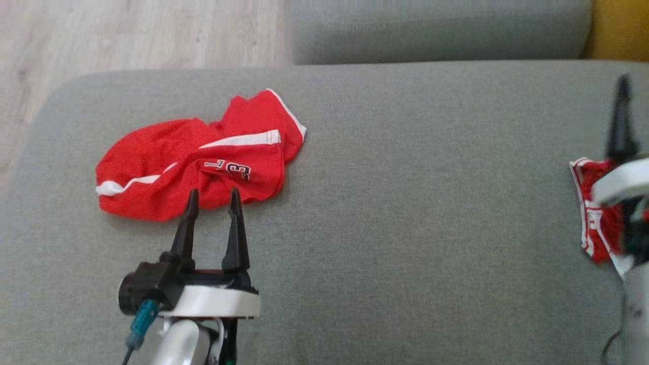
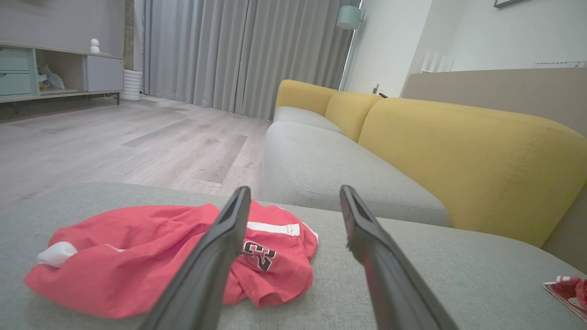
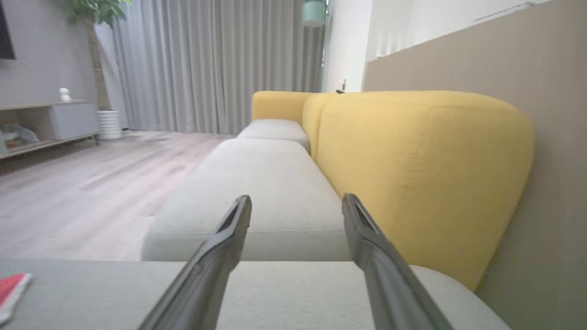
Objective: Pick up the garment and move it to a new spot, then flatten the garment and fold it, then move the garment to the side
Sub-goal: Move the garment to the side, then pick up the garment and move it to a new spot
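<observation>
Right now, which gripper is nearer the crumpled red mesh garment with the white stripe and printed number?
Left. The left gripper is at the near edge of that garment; the right gripper is far off across the grey fabric cushion.

The garment (image 1: 197,157), at ten o'clock in the head view, is bright red with white stripes and black-and-white numerals. A second red piece (image 1: 590,213) with thin white striping lies at three o'clock. The sofa seat (image 1: 405,203) is plain grey, the backrests (image 2: 458,151) mustard yellow, the floor (image 1: 101,35) pale wood-grain, and the left end effector (image 1: 213,192) has black fingers (image 1: 236,233) and a white collar (image 1: 213,301).
</observation>
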